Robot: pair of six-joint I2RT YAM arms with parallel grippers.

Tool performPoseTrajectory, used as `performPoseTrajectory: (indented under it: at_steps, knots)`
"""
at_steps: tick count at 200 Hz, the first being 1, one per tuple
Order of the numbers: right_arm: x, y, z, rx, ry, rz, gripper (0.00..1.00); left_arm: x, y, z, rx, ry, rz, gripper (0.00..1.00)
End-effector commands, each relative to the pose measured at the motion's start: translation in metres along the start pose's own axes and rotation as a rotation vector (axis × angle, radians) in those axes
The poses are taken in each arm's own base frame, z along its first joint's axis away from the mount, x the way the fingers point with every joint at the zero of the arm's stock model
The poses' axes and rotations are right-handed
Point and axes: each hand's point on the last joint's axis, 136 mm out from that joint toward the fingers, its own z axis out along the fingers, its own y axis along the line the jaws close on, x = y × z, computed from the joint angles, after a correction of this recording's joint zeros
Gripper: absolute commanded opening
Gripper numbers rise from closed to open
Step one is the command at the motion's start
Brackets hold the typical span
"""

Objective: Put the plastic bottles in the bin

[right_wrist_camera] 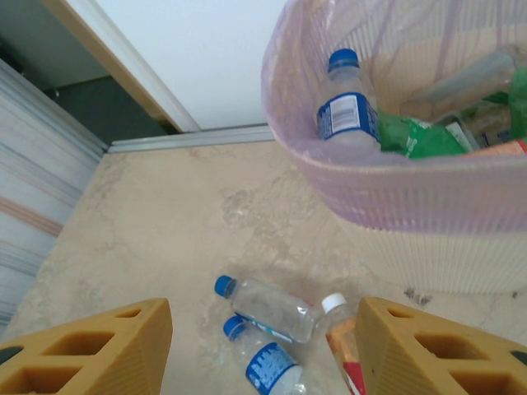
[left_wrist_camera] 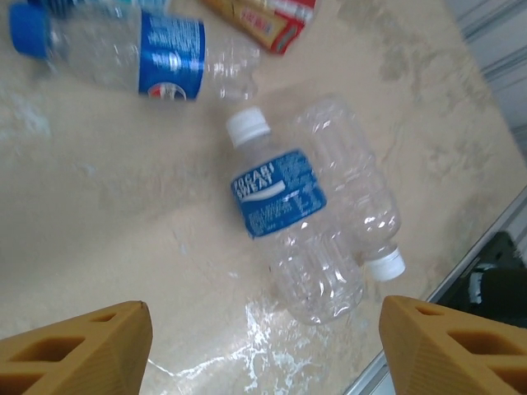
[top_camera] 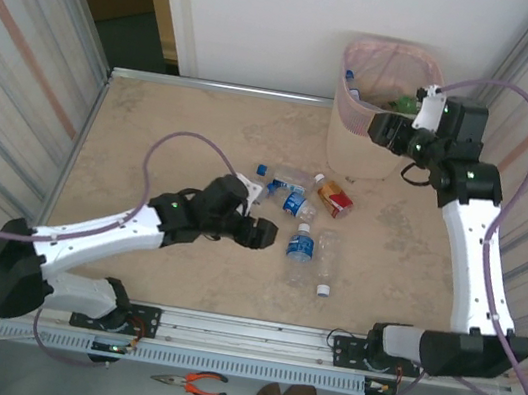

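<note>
Lying on the mottled table (left_wrist_camera: 99, 247), ribbed clear bottles (left_wrist_camera: 284, 202); left fingers (left_wrist_camera: 74, 350) and right fingers (right_wrist_camera: 90, 350) gape empty.

A beige marbled table (top_camera: 154, 128) carries scattered plastic bottles (top_camera: 301, 244) and the bin (top_camera: 350, 139).

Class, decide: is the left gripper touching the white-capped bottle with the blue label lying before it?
Apart. The left wrist view shows bare table between each finger of the left gripper and the blue-labelled white-capped bottle.
</note>
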Motion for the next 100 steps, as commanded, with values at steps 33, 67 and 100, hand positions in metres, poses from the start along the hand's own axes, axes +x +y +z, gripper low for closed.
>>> performPoseTrajectory:
  at_steps: [33, 67, 100]
  knots:
    - [0.025, -0.002, -0.030, 0.020, -0.038, 0.034, 0.60, 0.019, -0.019, 0.044, -0.096, 0.143, -0.029, 0.86]
    - [0.037, -0.004, -0.043, 0.021, -0.045, 0.040, 0.61, 0.034, -0.027, 0.075, -0.120, 0.238, -0.021, 0.92]
    - [0.045, -0.004, -0.053, 0.009, -0.032, 0.040, 0.62, 0.045, -0.029, 0.099, -0.133, 0.293, -0.030, 0.94]
